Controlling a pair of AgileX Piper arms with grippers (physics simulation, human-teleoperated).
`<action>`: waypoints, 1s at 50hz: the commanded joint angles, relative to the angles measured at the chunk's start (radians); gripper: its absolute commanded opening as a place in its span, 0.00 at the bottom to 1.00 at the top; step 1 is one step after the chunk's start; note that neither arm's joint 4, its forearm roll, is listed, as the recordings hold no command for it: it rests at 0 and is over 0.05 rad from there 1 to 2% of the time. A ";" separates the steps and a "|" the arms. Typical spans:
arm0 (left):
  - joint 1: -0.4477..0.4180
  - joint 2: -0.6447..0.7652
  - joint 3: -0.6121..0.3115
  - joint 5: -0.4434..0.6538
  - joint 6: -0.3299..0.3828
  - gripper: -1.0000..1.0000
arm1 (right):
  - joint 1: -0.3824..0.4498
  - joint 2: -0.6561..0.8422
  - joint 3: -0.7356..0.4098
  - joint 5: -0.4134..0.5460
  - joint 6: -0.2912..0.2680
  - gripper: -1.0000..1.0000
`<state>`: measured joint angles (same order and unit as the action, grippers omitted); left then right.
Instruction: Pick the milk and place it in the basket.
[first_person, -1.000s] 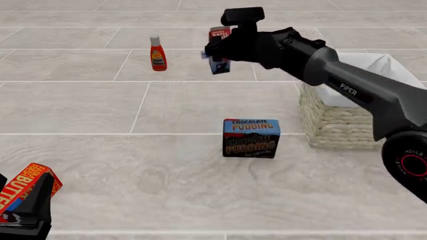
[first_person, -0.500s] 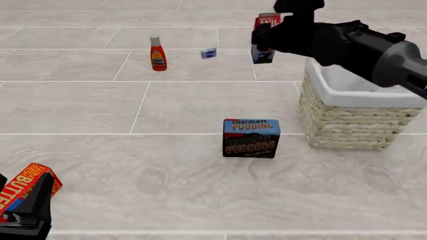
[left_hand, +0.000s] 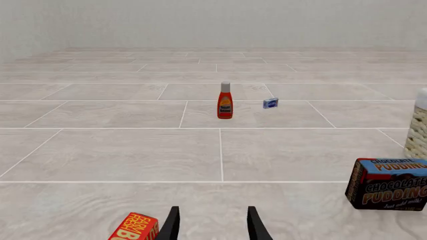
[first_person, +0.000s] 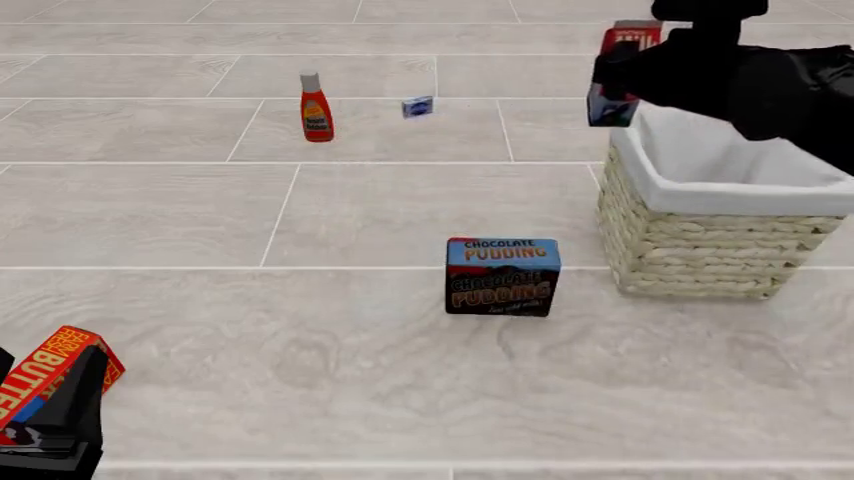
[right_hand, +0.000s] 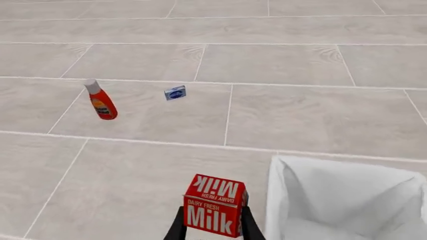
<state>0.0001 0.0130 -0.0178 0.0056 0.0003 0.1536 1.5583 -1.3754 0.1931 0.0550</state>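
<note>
My right gripper (first_person: 617, 78) is shut on the milk (first_person: 622, 70), a slim carton with a red top and dark blue base, and holds it in the air just left of the basket's far left corner. In the right wrist view the milk (right_hand: 215, 212) sits between my fingers, with the basket's white lining (right_hand: 347, 200) beside it. The basket (first_person: 707, 220) is pale wicker with white cloth over its rim, at the right. My left gripper (left_hand: 212, 226) is open and empty, low at the near left, beside a butter box (first_person: 54, 375).
A Chocolate Pudding box (first_person: 502, 276) stands just left of the basket. A red ketchup bottle (first_person: 315, 108) and a small blue-white packet (first_person: 418, 106) stand at the far middle. The butter box (left_hand: 133, 229) also shows in the left wrist view.
My right arm has lifted the milk and carried it to the right, from beside the small packet to just left of the basket's rim. The left arm has not moved.
</note>
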 joint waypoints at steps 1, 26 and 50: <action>0.000 0.000 0.000 0.000 0.000 1.00 | -0.081 -0.068 0.035 -0.007 0.018 0.00; 0.000 0.000 0.000 0.000 0.000 1.00 | -0.221 -0.054 0.069 -0.010 0.016 0.00; 0.000 0.000 0.000 0.000 0.000 1.00 | -0.298 0.026 0.070 -0.029 0.028 0.00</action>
<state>0.0001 0.0131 -0.0178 0.0056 0.0002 -0.1150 1.5658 -1.2932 0.1808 0.0584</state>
